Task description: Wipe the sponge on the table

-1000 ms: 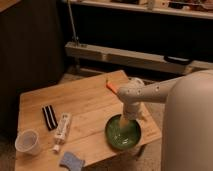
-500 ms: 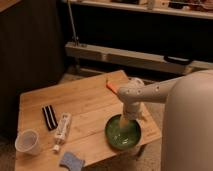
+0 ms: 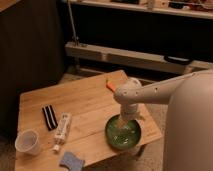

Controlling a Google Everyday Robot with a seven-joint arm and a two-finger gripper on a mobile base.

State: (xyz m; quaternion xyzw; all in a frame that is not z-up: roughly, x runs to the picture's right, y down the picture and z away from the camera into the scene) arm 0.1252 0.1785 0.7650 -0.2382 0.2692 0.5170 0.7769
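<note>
The sponge, a small blue-grey pad with wavy edges, lies flat at the front edge of the light wood table, left of centre. My white arm reaches in from the right. Its gripper points down over a green bowl near the table's front right corner, open and holding nothing. The sponge is well to the left of the gripper and nothing touches it.
A white cup stands at the front left. A white tube and a black-and-white striped strip lie between cup and bowl. An orange object sits at the far right edge. A long grey shelf runs behind.
</note>
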